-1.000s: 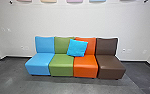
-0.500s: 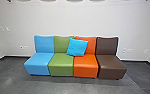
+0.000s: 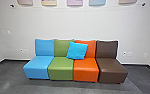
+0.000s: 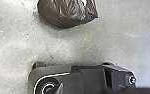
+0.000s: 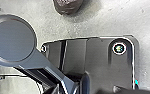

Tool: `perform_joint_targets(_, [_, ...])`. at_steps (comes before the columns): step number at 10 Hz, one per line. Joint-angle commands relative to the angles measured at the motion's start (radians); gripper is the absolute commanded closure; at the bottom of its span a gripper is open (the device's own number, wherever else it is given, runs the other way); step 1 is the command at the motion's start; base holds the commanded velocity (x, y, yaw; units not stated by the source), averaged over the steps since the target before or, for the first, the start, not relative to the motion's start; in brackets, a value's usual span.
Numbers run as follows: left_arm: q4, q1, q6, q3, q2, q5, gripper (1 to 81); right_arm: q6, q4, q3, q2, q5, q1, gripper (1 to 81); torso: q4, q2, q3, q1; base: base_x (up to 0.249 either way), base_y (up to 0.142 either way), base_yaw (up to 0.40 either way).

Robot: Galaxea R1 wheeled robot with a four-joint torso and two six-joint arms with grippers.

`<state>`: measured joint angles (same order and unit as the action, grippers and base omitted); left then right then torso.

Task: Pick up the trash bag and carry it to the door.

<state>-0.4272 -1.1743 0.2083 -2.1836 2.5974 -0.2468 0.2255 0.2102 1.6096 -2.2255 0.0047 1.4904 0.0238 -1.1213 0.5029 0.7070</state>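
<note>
While the trash bag (image 4: 66, 12) shows against the grey floor (image 4: 16, 47) near the robot's base (image 4: 91, 77), whether it rests or hangs is unclear; I cannot tell either gripper's state. Carrying it well calls for gentle turns, clear of base and seats (image 3: 61, 71). Wall panels (image 3: 49, 2) bear nothing readable.

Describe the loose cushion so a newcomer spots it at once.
Along the white wall stand four coloured seats. Against the middle two, green and orange, leans a square cushion. Tilted and overlapping both, it is brighter blue than the light-blue seat at the row's end.
</note>
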Motion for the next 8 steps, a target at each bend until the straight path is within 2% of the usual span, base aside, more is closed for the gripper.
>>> perform_joint_targets(1, [-0.034,0.116,0.0,-0.013,-0.013,-0.069,1.0,0.0,-0.011,-0.034,0.057,-0.048,-0.049,1.0,0.0,-0.099,0.0,0.064,0.0,0.0,0.0])
perform_joint_targets(2, [-0.039,0.129,0.0,-0.013,-0.011,-0.071,1.0,0.0,-0.012,-0.037,0.062,-0.051,-0.057,1.0,0.0,-0.136,0.0,0.087,0.0,0.0,0.0])
perform_joint_targets(3, [-0.048,0.138,0.0,-0.013,-0.011,-0.071,1.0,0.0,-0.012,-0.047,0.068,-0.051,-0.057,1.0,0.0,-0.168,0.037,0.107,0.0,0.0,0.0])
perform_joint_targets(4, [-0.056,0.147,-0.003,-0.013,-0.011,-0.071,1.0,0.0,-0.012,-0.057,0.076,-0.049,-0.057,1.0,0.0,-0.202,0.097,0.128,0.0,0.0,0.0])
perform_joint_targets(5, [-0.061,0.153,-0.003,-0.013,-0.009,-0.074,1.0,0.0,-0.012,-0.067,0.085,-0.049,-0.063,1.0,0.0,-0.229,0.11,0.145,0.0,0.0,0.0])
perform_joint_targets(8, [-0.077,0.178,-0.003,-0.031,-0.002,-0.091,1.0,0.0,-0.025,-0.114,0.146,-0.054,-0.09,1.0,0.0,-0.325,0.199,0.205,0.0,0.0,0.0])
